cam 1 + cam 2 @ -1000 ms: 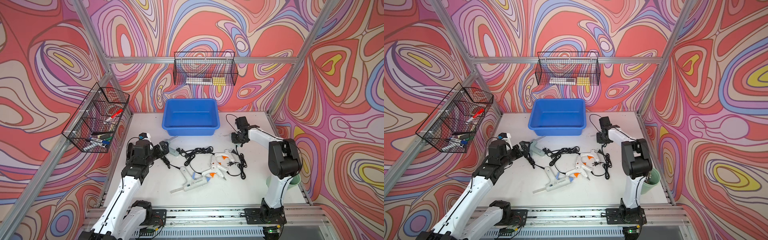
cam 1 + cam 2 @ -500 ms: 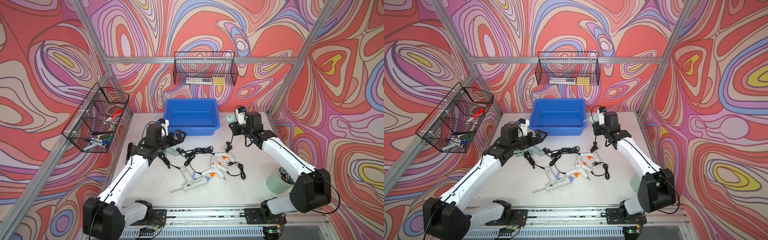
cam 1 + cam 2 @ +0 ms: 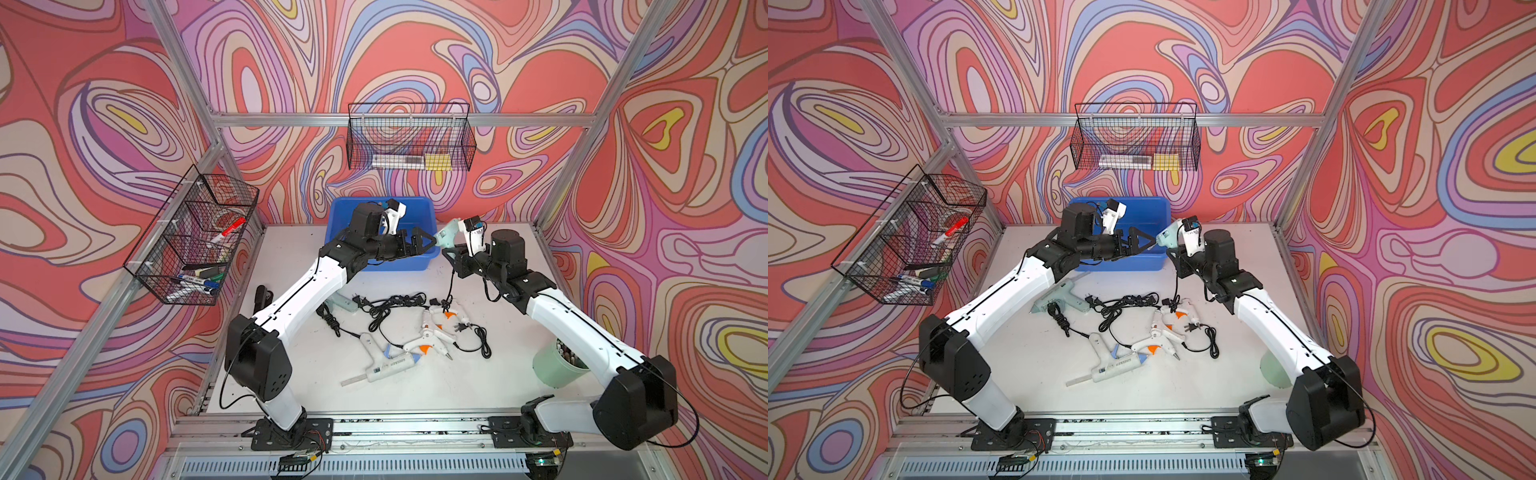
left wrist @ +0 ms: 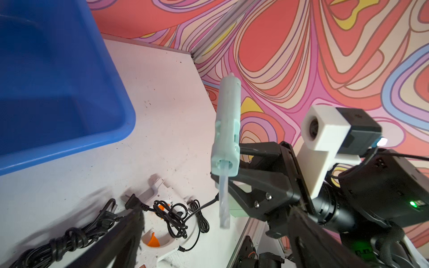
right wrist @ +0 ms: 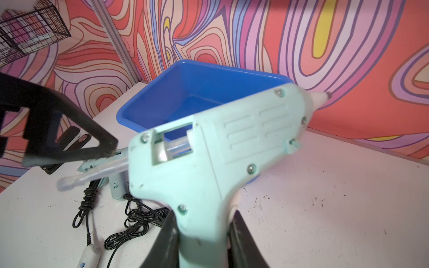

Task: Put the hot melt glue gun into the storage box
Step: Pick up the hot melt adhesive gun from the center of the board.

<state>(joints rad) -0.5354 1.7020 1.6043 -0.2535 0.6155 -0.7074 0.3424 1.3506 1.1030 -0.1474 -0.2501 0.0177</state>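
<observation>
Here we are inside a booth whose walls (image 3: pixel 395 54) swirl all over with red, pink, lilac, blue and yellow loops, framed by bare aluminium posts and a crossbar (image 3: pixel 291 119) that runs along the back. Down below, a white tabletop (image 3: pixel 415 390), a little scuffed and evenly lit, meets a metal rail (image 3: pixel 415 436) at its near edge. One black wire basket (image 3: pixel 409 137) hangs from the crossbar with a yellow block (image 3: pixel 437 161) inside, and a second, partitioned basket (image 3: pixel 195 237) on the side wall holds markers (image 3: pixel 232 227).
</observation>
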